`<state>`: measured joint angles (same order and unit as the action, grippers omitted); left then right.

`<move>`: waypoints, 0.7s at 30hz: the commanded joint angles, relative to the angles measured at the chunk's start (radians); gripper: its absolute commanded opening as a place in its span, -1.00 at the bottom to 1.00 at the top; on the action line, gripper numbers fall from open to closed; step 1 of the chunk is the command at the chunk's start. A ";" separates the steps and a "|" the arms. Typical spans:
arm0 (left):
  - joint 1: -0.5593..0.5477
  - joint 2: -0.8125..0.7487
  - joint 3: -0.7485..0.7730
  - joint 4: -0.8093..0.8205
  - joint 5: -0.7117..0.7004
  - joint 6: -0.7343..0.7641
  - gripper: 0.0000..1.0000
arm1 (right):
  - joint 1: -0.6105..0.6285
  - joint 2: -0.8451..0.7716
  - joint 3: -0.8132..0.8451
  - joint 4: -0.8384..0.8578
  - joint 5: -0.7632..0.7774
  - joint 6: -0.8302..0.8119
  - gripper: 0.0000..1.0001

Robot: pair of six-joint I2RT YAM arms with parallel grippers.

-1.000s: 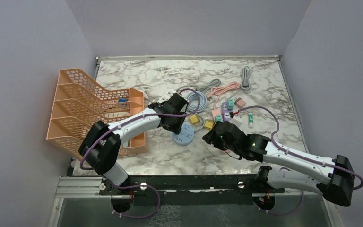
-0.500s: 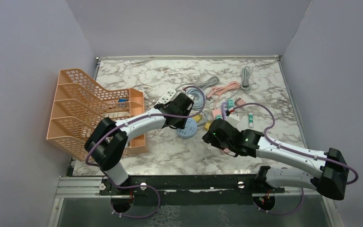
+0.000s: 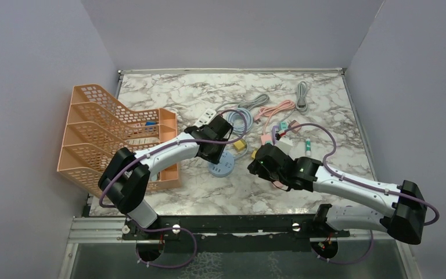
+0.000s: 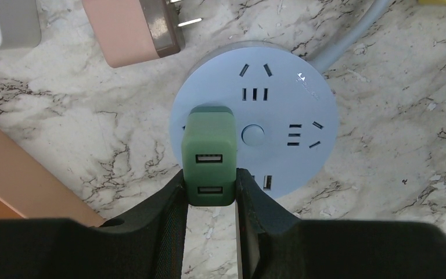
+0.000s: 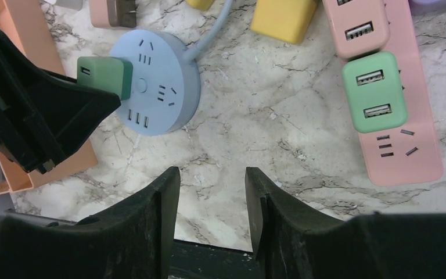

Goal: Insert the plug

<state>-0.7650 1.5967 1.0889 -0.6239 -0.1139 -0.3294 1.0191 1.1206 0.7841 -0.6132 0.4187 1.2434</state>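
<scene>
My left pincer (image 4: 211,177) clamps the green plug (image 4: 208,145) over outer slots of the round socket (image 4: 290,99); I should hold it square and press straight down. My right pincer (image 5: 212,174) hangs nearby, half-open, empty.

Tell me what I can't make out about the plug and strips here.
Plug prongs: left wrist view, hidden under the plug's body; seated or not, cannot tell.
Plug, top view: covered by the left gripper.
Pink strip: right wrist view, cut off by the top edge.
</scene>
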 commanded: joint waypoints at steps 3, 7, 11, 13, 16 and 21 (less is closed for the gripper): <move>0.012 -0.009 -0.024 -0.148 0.043 0.025 -0.17 | -0.001 0.038 0.030 0.017 0.028 0.001 -0.08; 0.036 -0.090 0.042 -0.143 0.089 0.027 0.13 | -0.002 0.079 0.063 0.002 0.034 0.021 -0.08; 0.062 -0.172 0.080 -0.108 0.116 0.029 0.26 | -0.002 0.142 0.106 -0.012 0.059 0.033 -0.08; 0.079 -0.213 0.073 -0.082 0.092 0.008 0.27 | -0.005 0.189 0.144 -0.035 0.069 0.044 -0.05; 0.108 -0.298 0.038 -0.028 -0.001 -0.036 0.24 | -0.029 0.263 0.209 -0.066 0.088 0.027 0.00; 0.141 -0.447 -0.007 0.053 -0.137 -0.090 0.26 | -0.078 0.367 0.292 -0.046 0.080 -0.066 0.11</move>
<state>-0.6453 1.2469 1.1118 -0.6544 -0.1143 -0.3611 0.9821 1.4288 1.0142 -0.6495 0.4526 1.2472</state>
